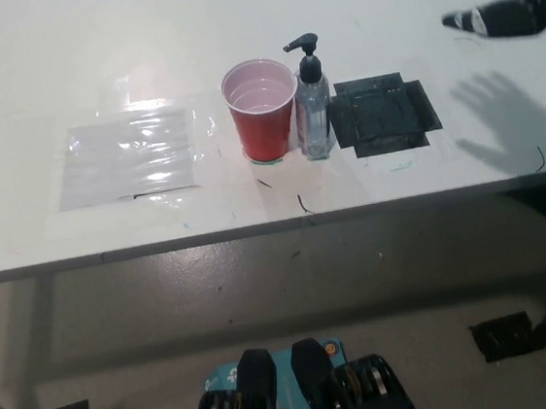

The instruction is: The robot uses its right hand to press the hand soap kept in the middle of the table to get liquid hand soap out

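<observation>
Now: soap bottle [312, 103] mid-table | right robot hand [502, 16] well apart | grip state unclear

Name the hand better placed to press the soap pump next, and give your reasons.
Right. Only the black right hand is in view, raised over the table's right side, apart from the soap bottle beside the red cup. The left hand is not visible, so its reach cannot be judged.

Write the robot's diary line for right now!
right hand: far right, away from soap bottle | bottle: upright beside red cup | left hand: unseen
</observation>
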Available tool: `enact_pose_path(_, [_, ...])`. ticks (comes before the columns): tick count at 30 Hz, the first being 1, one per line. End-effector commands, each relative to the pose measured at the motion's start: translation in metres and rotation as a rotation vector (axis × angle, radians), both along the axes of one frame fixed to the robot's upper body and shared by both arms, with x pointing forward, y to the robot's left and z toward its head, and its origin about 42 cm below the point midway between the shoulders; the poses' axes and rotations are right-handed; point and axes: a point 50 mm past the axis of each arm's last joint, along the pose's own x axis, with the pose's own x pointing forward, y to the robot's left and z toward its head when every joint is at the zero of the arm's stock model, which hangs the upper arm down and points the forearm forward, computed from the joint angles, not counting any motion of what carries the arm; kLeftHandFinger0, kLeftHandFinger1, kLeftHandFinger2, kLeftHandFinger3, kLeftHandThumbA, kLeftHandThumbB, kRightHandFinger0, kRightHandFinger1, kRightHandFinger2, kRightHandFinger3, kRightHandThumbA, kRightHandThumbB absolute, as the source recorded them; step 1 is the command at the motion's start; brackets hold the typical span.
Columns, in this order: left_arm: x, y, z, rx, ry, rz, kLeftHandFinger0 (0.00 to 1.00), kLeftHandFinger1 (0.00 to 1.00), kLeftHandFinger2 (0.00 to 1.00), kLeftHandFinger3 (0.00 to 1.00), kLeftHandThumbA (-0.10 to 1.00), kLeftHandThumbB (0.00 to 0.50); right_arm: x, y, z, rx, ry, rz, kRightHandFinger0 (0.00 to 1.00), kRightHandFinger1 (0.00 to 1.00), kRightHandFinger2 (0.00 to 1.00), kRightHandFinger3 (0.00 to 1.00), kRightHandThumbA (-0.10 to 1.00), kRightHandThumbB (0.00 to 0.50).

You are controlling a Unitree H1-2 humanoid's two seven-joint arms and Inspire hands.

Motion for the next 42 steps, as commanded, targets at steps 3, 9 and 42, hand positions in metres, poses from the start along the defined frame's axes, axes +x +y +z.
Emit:
enact_pose_path(3, [-0.001,0.004,0.014,0.02,-0.034,0.017,1.0,1.0,1.0,0.88,1.0,0.107,-0.018,-0.019,-0.014,0.131,0.025,-0.005,1.0,1.0,1.0,1.0,1.0,0.442])
enact_pose_path(9, [0.0,0.004,0.013,0.013,-0.042,0.023,1.0,1.0,1.0,0.85,1.0,0.108,-0.032,-0.028,-0.063,0.227,0.102,-0.04,1.0,1.0,1.0,1.0,1.0,0.481])
enact_pose_path(42, [0.005,0.001,0.012,0.006,-0.06,0.026,1.0,1.0,1.0,0.85,1.0,0.124,-0.088,-0.081,-0.221,0.64,0.283,-0.233,1.0,1.0,1.0,1.0,1.0,0.276])
